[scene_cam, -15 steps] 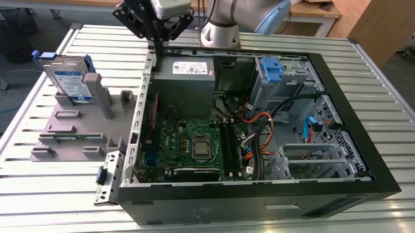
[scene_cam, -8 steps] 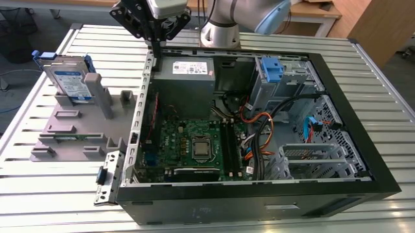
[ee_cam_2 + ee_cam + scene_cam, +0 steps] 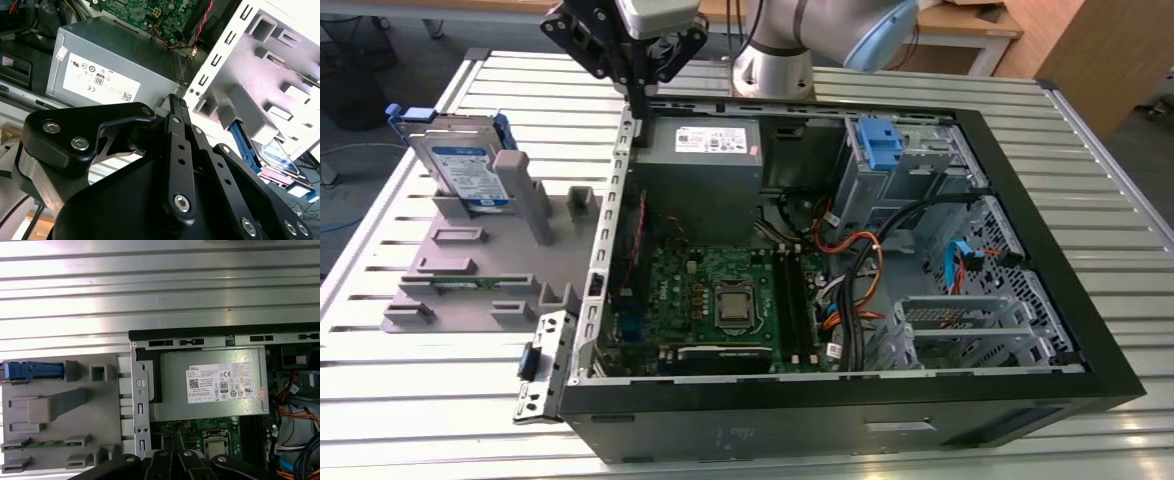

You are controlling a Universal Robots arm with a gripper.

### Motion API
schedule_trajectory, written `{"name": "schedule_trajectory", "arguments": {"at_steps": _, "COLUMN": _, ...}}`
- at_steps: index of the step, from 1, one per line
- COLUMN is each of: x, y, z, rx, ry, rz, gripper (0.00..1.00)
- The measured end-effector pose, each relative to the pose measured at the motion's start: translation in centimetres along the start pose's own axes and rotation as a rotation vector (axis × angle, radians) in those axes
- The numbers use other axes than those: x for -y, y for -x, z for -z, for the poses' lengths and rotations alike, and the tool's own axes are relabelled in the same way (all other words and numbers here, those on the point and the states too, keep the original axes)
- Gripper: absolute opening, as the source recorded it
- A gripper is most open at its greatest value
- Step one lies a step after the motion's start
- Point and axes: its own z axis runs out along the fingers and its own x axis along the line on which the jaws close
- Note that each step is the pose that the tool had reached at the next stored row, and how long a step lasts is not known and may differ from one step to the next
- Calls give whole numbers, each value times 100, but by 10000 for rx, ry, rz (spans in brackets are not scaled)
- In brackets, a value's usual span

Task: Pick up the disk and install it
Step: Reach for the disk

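The disk (image 3: 464, 168) stands upright in the grey holder (image 3: 467, 270) on the tabletop (image 3: 427, 440), not picked up yet. The end effector (image 3: 639, 98) hangs over the edge of the computer case (image 3: 854, 420), fingers pressed together and empty.

White sticker (image 3: 220, 383) w/ small print on power supply (image 3: 171, 387).

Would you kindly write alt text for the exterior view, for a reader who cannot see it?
The gripper hangs over the edge of an open computer case; the disk stands upright in a grey holder at the exterior view's left.
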Motion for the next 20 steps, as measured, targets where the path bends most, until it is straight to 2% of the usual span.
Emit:
{"name": "schedule_trajectory", "arguments": {"at_steps": 12, "x": 10, "y": -128, "z": 3, "rx": 0, "ry": 0, "rz": 1, "gripper": 11}}
{"name": "schedule_trajectory", "arguments": {"at_steps": 20, "x": 11, "y": -140, "z": 3, "rx": 0, "ry": 0, "rz": 1, "gripper": 11}}
